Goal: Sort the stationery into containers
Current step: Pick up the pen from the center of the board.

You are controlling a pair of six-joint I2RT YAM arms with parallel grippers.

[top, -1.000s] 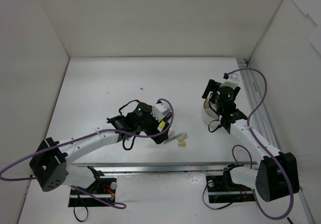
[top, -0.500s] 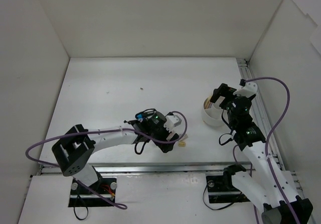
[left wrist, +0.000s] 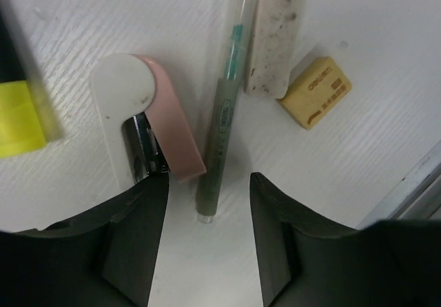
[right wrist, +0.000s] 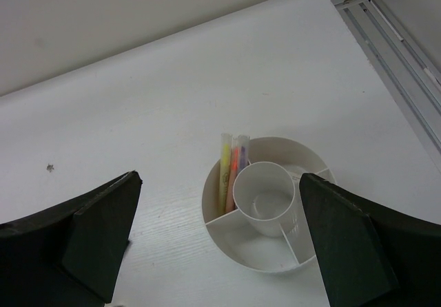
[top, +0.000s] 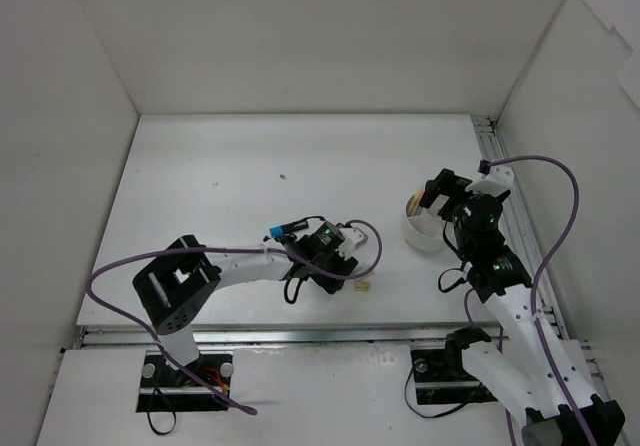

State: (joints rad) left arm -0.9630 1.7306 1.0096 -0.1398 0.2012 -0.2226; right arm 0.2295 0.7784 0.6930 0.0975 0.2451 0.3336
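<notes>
Top view: the left gripper (top: 338, 264) is set low over loose stationery, the tub (top: 425, 234) well apart to its right.

Left wrist: a slim, smooth pen (left wrist: 219, 124) is straddled by half-open jaws, nothing gripped (closure is best centred on the barrel, clear of the pink stapler (left wrist: 176, 131)).

Right wrist: the right gripper (right wrist: 219, 177), spread wide and empty, is held above the glossy round tub.
</notes>
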